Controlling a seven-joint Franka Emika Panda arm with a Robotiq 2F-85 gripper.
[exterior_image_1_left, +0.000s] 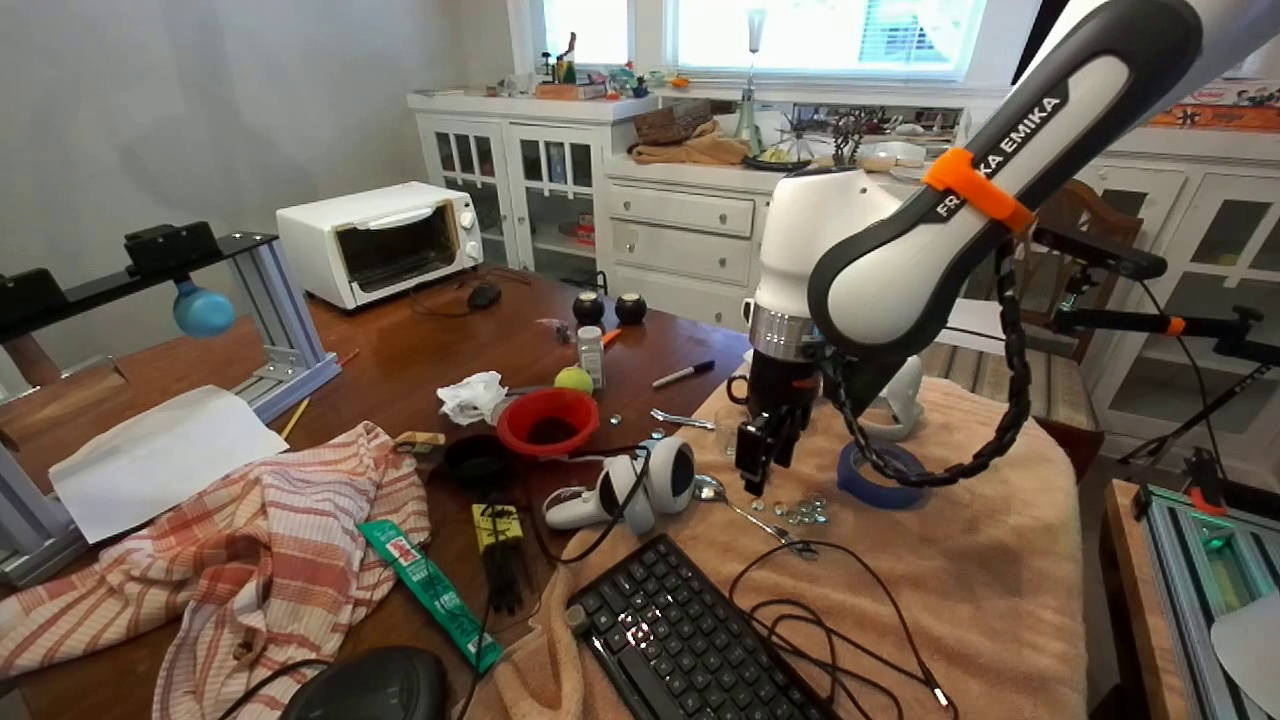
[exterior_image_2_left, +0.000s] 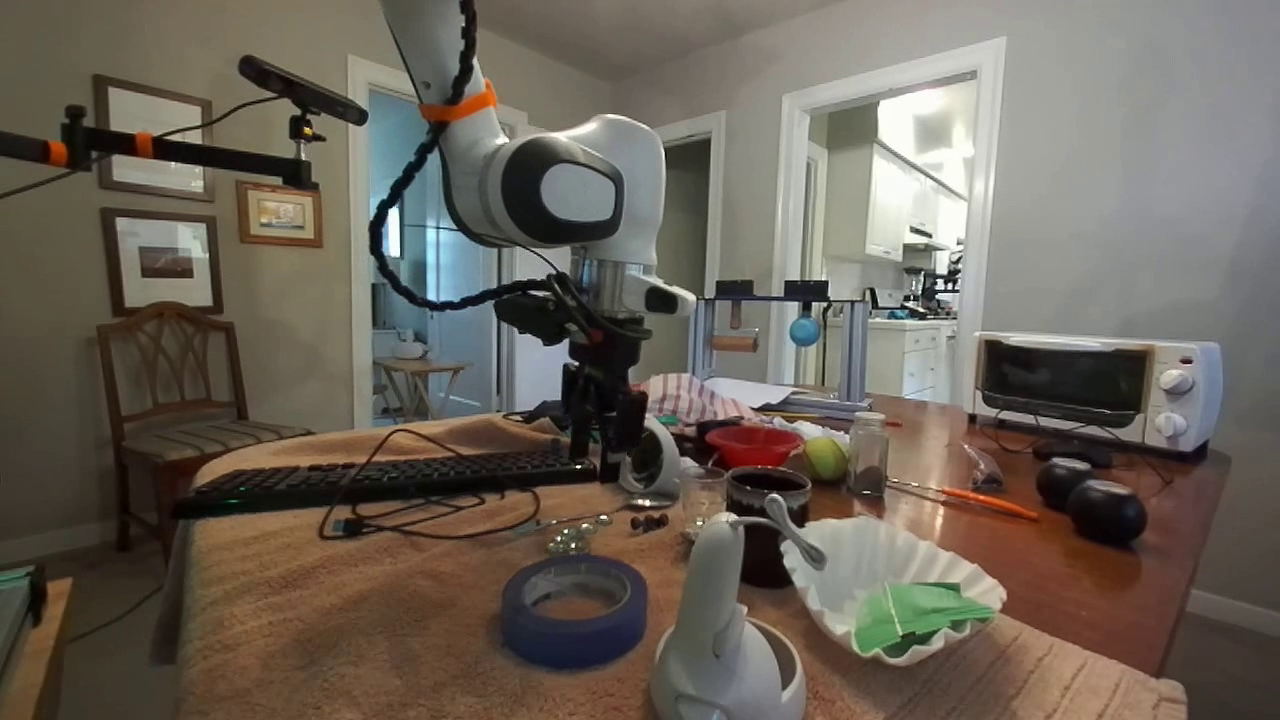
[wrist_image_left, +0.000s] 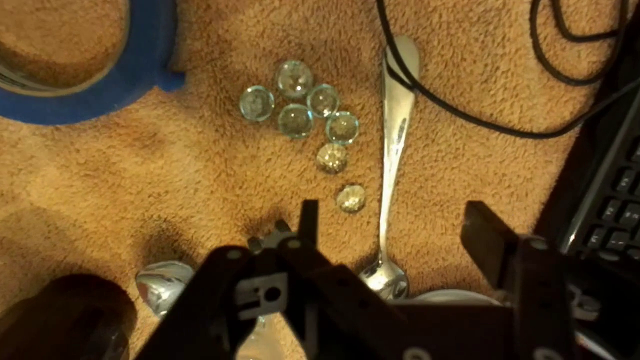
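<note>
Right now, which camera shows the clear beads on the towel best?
The wrist view: it looks down on the clear beads, large and unobstructed, so each can be told apart. Both exterior views show them smaller and bunched together on the towel.

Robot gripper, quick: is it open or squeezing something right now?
Gripper: open, holding nothing; a spoon lies near it.
</note>
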